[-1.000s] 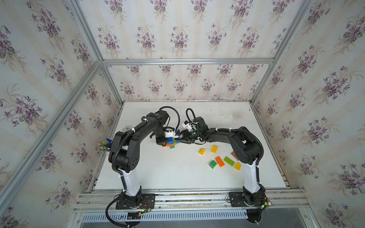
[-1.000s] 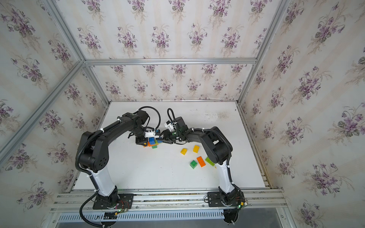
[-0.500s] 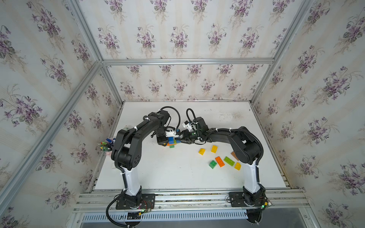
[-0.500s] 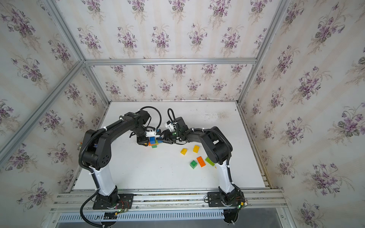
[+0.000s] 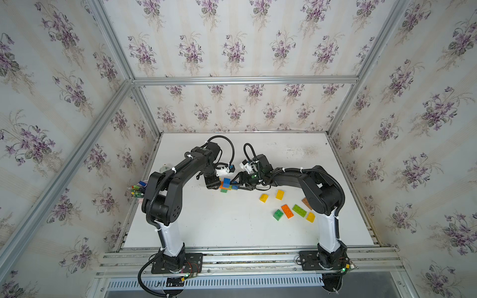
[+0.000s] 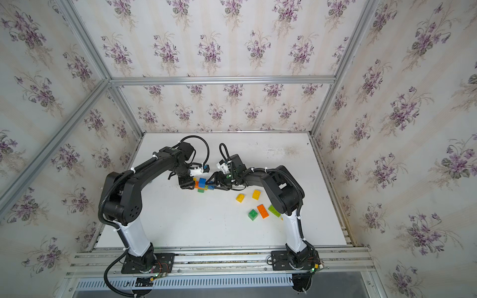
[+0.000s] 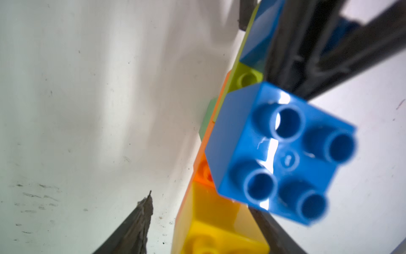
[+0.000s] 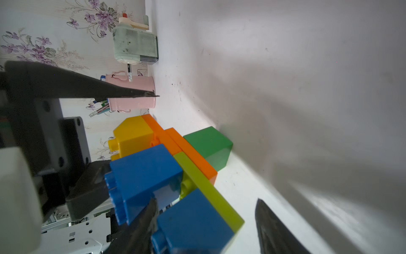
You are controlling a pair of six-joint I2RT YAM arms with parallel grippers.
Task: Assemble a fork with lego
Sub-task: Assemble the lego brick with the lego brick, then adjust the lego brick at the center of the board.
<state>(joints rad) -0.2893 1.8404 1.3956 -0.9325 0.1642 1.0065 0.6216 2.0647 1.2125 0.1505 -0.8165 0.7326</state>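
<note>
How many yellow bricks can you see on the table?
4: two lie loose side by side mid-table, one lies by the right arm's base, and one is built into the assembly between the grippers. More may be hidden.

Floral purple-on-cream wallpaper walls [image 5: 232,46] framed by aluminium rails [image 5: 245,80] enclose a scuffed white tabletop [image 5: 232,227].

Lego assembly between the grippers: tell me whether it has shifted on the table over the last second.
Yes. The lego assembly has shifted and turned slightly, with its blue bricks a little further right, in both top views.
</note>
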